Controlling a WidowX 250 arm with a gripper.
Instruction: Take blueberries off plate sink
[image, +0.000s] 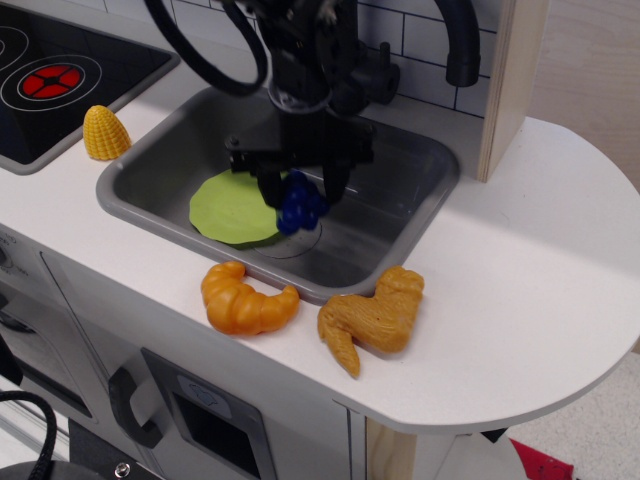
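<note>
The gripper (300, 195) pinches the blueberries (300, 206) low over the sink (400, 215), at the plate's right rim; next, set them down clear of it

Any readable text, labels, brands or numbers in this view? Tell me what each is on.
None readable. The gripper, blueberries, plate, sink, corn, croissant and stovetop carry no print. The oven front has a small mark, too blurred to read.

Bright even indoor light, soft shadows, mild glare on the sink (400, 215), sharp focus
</note>
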